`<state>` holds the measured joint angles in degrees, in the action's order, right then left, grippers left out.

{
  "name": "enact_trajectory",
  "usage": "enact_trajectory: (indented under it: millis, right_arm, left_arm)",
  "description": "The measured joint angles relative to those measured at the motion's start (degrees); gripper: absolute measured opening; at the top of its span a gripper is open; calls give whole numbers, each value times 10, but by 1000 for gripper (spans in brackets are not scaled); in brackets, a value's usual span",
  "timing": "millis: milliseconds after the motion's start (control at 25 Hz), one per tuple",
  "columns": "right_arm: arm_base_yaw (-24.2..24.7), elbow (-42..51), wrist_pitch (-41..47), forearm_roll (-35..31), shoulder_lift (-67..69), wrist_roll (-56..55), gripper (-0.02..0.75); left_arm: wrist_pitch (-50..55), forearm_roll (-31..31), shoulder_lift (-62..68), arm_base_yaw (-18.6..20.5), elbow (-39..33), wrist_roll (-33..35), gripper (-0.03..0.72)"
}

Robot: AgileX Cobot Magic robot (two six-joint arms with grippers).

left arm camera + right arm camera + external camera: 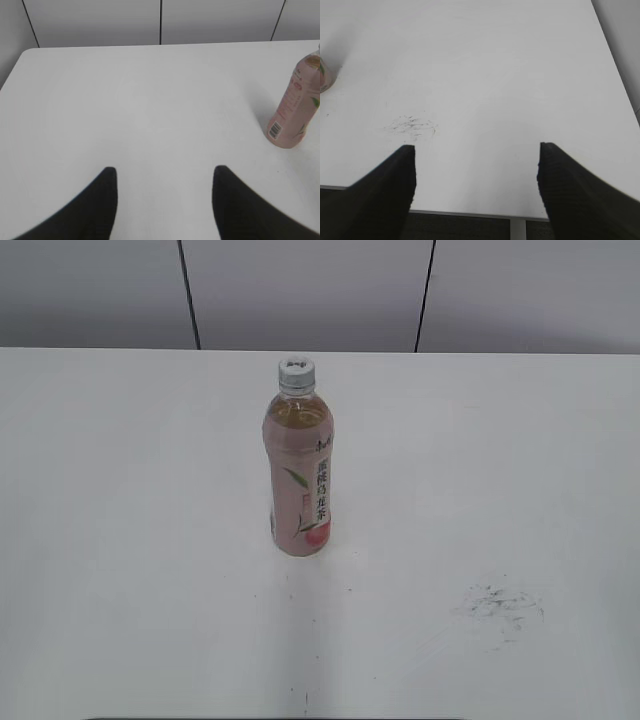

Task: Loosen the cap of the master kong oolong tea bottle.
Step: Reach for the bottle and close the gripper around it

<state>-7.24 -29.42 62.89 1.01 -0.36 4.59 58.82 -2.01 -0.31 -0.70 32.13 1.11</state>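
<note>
The slim pink-labelled clear plastic tea bottle (299,475) stood upright on the white bench (120,540), its small silver-grey screw cap (296,370) on; the left pincer (165,172) was part open and the right pincer (476,150) gaped wide, holding nothing.

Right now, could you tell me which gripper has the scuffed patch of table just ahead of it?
The right gripper: dark scuff marks lie just beyond it; the left gripper faces clean table.

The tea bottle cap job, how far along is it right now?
Nothing looks done yet. The slim pink-labelled tea bottle stands upright, its small silver-grey cap on. Nothing is in hand: the left gripper and right gripper are open, away from it. Gripping and twisting remain.
</note>
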Motion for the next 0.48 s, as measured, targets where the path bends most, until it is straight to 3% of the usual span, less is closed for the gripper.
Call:
enact_trajectory:
  millis: [480]
  right_arm:
    - [0,0,0,0,0,0,571]
  left_arm:
    - [0,-16,0,0,0,0,373]
